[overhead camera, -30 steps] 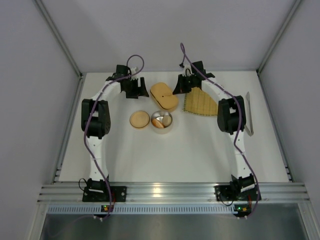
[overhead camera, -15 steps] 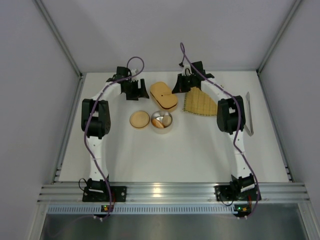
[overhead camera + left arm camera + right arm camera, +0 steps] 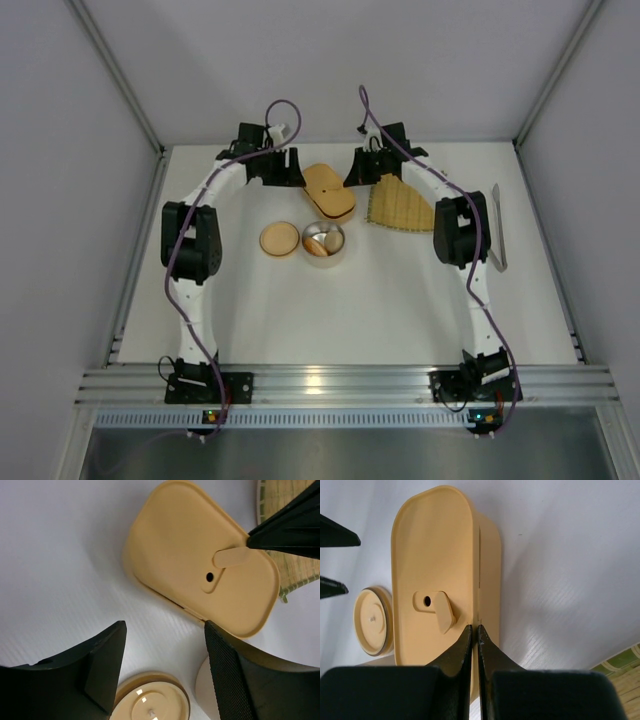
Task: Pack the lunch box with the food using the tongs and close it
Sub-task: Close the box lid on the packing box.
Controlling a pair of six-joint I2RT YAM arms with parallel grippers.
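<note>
The tan oval lunch box stands at the back middle with its lid on. My right gripper is shut, its tips resting against the lid's right rim. Just left of the box, my left gripper hangs open with nothing between its fingers. Food pieces, pale and orange, lie in a small round bowl. The tongs lie along the table's right edge, apart from both grippers.
A round tan lid lies left of the bowl. A yellow woven mat sits right of the lunch box, under the right arm. Walls close in the table at the back and sides.
My left gripper has swung right, closer to the lunch box's left end, and its jaws have narrowed a little. The right gripper has stayed at the lid's rim.
</note>
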